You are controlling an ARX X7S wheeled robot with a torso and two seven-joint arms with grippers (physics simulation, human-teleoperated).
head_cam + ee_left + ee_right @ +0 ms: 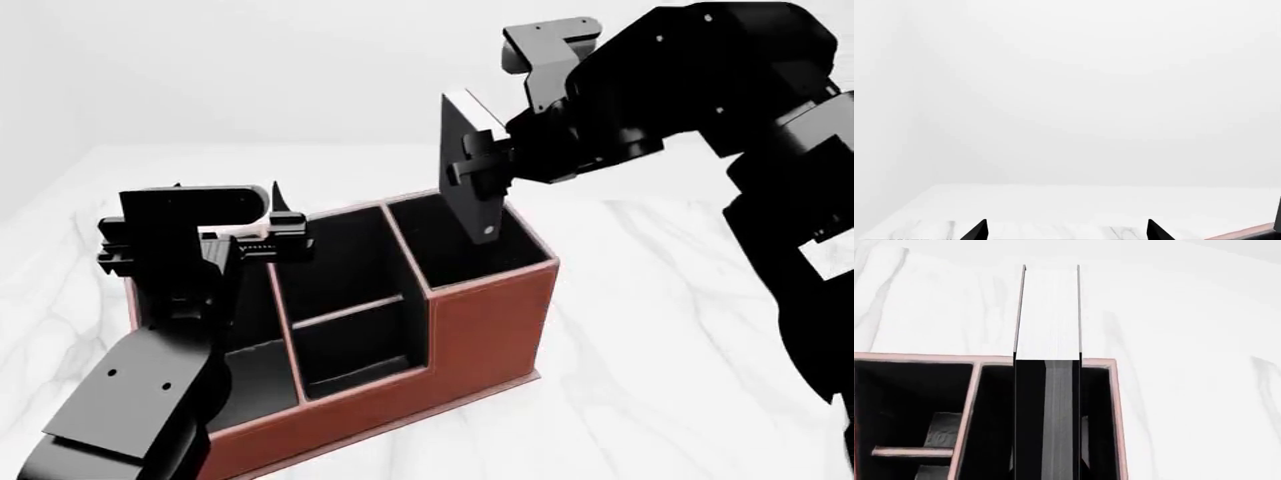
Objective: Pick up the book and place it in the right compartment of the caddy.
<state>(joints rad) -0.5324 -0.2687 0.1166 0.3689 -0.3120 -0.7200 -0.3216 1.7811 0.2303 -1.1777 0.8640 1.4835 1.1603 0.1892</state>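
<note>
A white marble worktop (667, 330) with faint grey veins fills the lower part of the head view. Behind it rises a plain white wall (267, 70), evenly and softly lit, and a faint vertical corner shows in the left wrist view.

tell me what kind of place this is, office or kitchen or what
Probably a simulated desk or office tabletop, not a real room: a white marble-veined table, blank pale walls, and a reddish-brown caddy with black-lined sections. The right gripper holds a black book over the caddy's right compartment.
</note>
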